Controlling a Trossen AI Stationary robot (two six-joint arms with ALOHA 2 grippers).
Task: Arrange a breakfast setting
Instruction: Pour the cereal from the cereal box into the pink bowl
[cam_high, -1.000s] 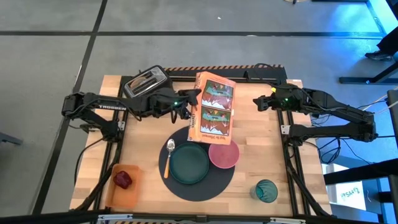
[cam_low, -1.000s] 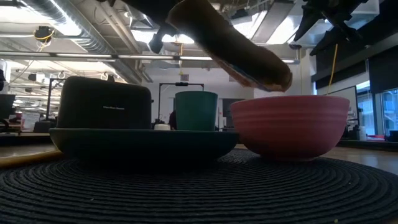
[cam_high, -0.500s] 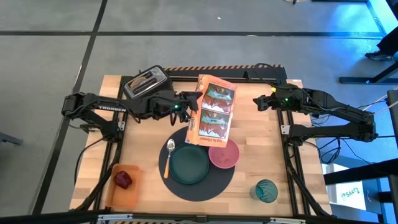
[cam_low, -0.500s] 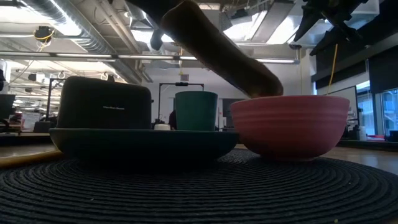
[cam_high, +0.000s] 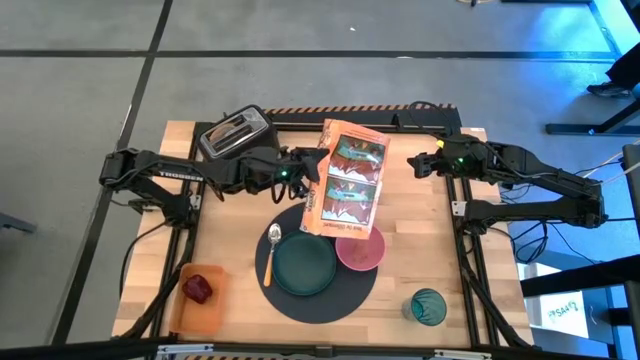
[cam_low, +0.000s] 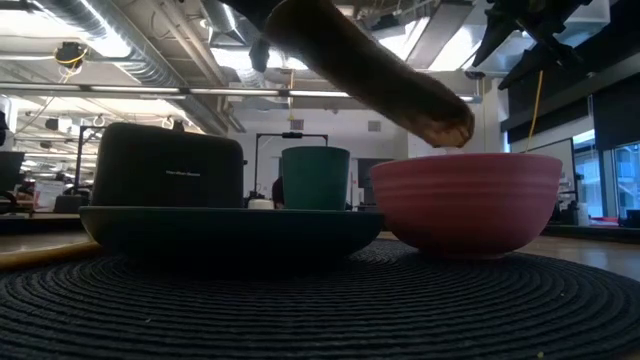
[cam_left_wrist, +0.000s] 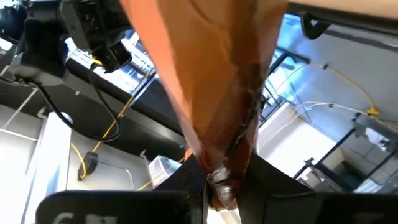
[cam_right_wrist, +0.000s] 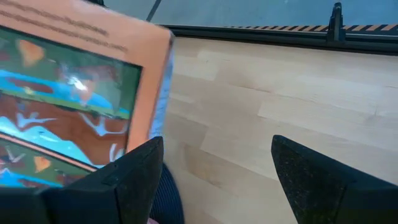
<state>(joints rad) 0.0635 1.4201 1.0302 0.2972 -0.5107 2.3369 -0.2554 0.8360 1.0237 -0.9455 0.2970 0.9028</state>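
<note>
My left hand (cam_high: 306, 170) is clamped on one edge of an orange cereal box (cam_high: 345, 180), which slants away from my fingers with its far end over the pink bowl (cam_high: 359, 248). Below that hand the round dark mat (cam_high: 345, 295) carries the teal plate (cam_high: 305, 264) and the orange-handled spoon (cam_high: 270, 252) (the bowl touches the plate). My right hand (cam_high: 418, 162) waits past the box, fingers spread, holding nothing.

White letters "TROSSEN" run along the left arm (cam_high: 160, 172); print on the orange box (cam_high: 345, 180) is unreadable.
</note>
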